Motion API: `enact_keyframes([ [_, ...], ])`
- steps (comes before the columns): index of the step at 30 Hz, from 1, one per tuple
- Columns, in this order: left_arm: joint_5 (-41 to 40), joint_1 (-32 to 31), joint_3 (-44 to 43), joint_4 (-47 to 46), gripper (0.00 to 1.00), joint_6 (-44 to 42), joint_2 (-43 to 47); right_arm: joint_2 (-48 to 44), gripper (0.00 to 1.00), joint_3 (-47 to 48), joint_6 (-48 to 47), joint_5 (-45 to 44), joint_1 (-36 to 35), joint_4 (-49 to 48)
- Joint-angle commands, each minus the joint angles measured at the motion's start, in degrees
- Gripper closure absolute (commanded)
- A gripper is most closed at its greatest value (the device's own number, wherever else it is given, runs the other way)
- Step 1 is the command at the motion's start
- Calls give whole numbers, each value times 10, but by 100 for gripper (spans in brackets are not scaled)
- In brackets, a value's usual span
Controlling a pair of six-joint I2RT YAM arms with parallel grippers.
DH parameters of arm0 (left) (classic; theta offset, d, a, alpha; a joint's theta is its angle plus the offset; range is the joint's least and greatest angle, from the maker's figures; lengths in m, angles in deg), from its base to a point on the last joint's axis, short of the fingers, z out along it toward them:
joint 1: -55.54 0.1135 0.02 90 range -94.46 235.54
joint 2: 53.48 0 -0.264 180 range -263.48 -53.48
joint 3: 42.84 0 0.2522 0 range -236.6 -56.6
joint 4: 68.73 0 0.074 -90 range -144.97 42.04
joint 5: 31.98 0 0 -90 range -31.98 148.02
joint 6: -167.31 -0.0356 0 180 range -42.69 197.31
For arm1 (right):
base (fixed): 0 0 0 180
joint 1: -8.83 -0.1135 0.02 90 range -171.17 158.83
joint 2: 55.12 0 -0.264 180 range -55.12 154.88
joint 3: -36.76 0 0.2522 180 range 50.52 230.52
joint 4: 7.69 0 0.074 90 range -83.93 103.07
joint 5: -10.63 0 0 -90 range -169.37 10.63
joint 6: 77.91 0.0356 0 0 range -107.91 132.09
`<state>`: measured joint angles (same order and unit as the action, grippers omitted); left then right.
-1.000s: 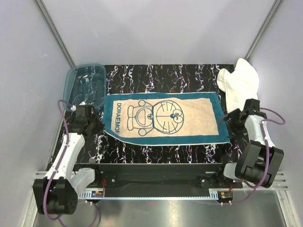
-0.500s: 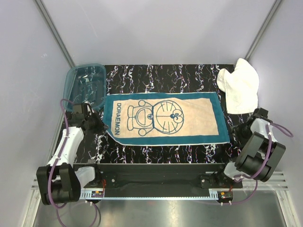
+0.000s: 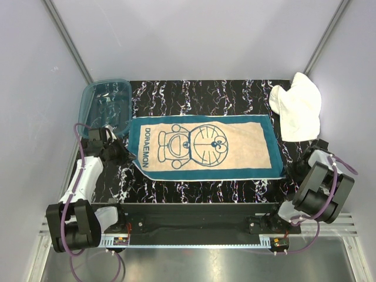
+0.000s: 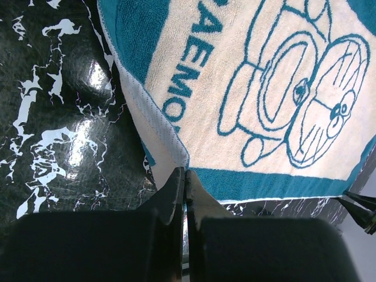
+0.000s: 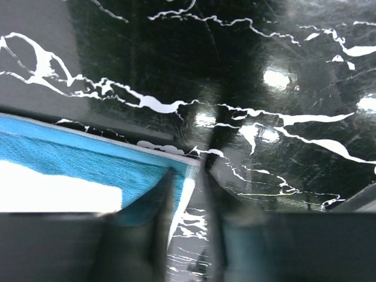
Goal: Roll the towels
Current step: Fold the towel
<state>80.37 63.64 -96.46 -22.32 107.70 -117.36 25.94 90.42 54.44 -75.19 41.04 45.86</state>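
1. Pressing the jaws of the left gripper (image 4: 185,176) fully together, tips touching the white hem of the printed towel (image 3: 205,147) at its near-left corner; hard to tell whether pinching any cloth.
2. Holding the jaws of the right gripper (image 5: 189,185) narrowly apart, blurred, with the near-right corner of that towel lying right at the gap; impossible to tell whether gripping it.
3. Lying flat and unrolled across the middle of the desk (image 3: 200,94), long side running left to right: the printed towel, cream with a teal border, cartoon figure and lettering facing up.
4. Curling up slightly at the near-left hem, showing a pale underside in the left wrist view.
5. Sitting crumpled and unrolled at the far-right corner of the desk, just beside the printed one: the white towel (image 3: 298,106).
6. Resting at the far-left corner, just beside the printed towel's far-left corner: a see-through teal tub (image 3: 88,100).
7. Reaching in low from the near edge: left arm (image 3: 88,176) by the towel's left short edge, right arm (image 3: 322,176) by its right short edge.
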Motion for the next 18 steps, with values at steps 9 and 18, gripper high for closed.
enact_keyframes([
  [9,2,4,-15,-19,100,-6,7,8,100,4,-17,30,-5,-46],
  [18,-18,-21,-15,-13,100,7,-9,-111,100,73,-48,70,28,45],
])
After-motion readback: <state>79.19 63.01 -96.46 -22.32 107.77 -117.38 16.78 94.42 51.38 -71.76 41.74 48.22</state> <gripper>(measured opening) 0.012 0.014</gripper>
